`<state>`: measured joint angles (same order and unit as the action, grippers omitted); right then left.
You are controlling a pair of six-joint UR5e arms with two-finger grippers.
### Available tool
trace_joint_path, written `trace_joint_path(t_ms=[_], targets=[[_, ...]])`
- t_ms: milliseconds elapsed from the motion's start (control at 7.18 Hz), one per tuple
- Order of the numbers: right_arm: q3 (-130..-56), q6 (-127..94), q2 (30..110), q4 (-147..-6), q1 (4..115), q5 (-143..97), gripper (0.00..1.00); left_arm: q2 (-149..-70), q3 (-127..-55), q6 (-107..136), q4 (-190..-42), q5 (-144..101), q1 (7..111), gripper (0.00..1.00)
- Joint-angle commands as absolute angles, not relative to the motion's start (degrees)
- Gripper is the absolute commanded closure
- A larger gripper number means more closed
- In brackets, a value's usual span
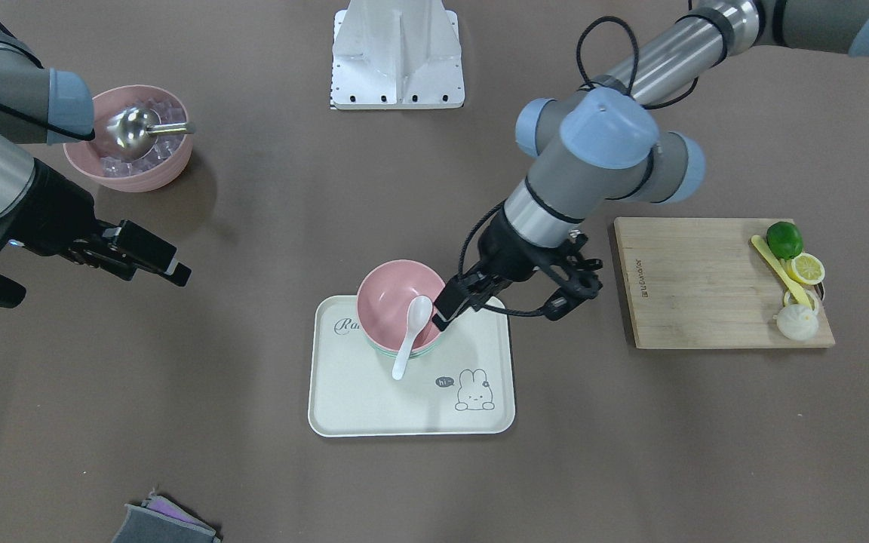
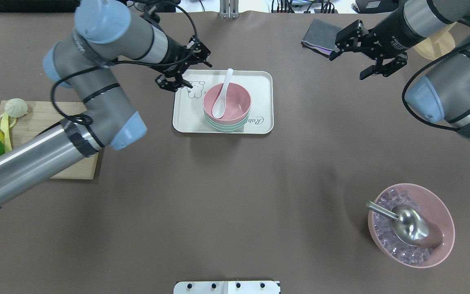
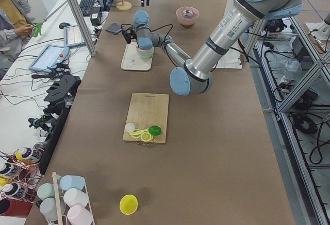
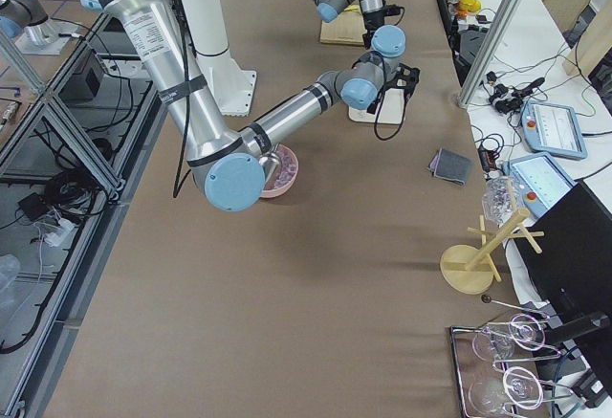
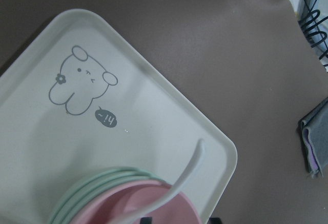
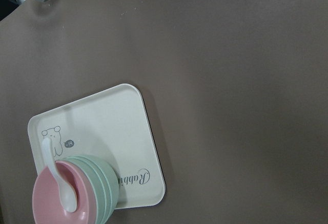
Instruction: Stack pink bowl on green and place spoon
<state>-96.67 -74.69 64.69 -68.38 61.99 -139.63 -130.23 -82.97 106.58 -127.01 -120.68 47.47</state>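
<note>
The worktop (image 2: 235, 183) carries a cream tray (image 2: 259, 81) midway along the edge far from the robot. A cutting board (image 2: 35, 122) with fruit lies by the left edge, and an ice-filled bowl (image 2: 443, 212) sits toward the near right corner. On the tray, the pink bowl (image 2: 237, 106) nests in the stack of green bowls (image 2: 218, 125). The spoon (image 2: 222, 96) rests scoop-down inside, its handle over the rim pointing to the far edge. The left tool (image 1: 496, 315) hovers beside the bowls, spread and empty. The right tool (image 2: 347, 67), wide open and empty, hangs near a grey cloth (image 2: 316, 34).
</note>
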Motion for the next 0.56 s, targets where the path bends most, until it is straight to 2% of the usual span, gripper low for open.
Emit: trace_joint_path(t_ms=[0, 278, 418], targets=[[-97.7, -64.8, 71.0, -68.4, 66.9, -140.2, 0.0, -115.4, -94.2, 96.4, -126.8, -131.1, 56.6, 0.02], [-97.1, -50.5, 77.6, -68.5, 72.1, -140.9, 0.0, -99.8, -100.3, 75.4, -127.0, -134.0, 61.2, 0.02], [-96.8, -44.2, 80.7, -68.6, 74.4, -140.7, 0.0, -94.6, -100.2, 61.5, -126.8, -136.4, 66.0, 0.02]])
